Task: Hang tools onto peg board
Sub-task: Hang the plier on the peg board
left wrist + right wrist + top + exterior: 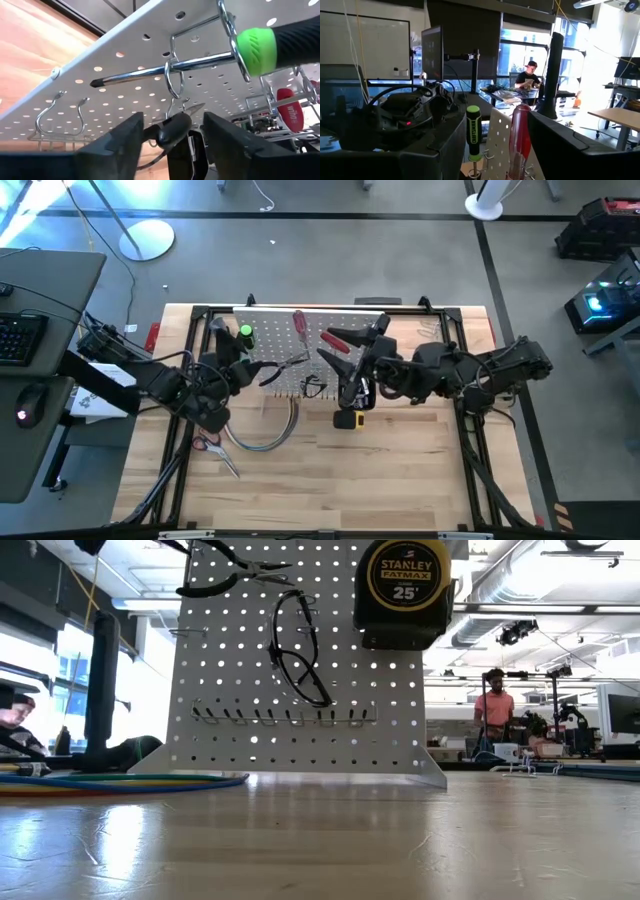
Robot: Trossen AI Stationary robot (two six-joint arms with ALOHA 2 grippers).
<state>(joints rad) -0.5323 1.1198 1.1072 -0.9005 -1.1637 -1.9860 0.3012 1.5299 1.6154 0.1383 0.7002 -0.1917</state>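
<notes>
The white peg board stands at the table's far middle. A green-handled screwdriver lies across wire hooks on it, with a red-handled screwdriver beside it. Black-handled pliers are high on the board's left, and a yellow tape measure is high on its right; what carries them is hidden. Dark glasses hang in the middle. My left gripper is open at the pliers' handles. My right gripper is open by the board's right part, above the tape measure, with nothing between its fingers. My left gripper has the end of a black pliers handle between its two fingers, coming at the board roughly level from the table's left. A gap shows beside the one finger. I cannot tell whether the other finger touches the handle.
Red-handled scissors and a curved bundle of coloured cables lie on the table in front of the board's left half. A row of bare hooks runs low across the board. A black metal frame borders the table. People sit and stand in the room behind.
</notes>
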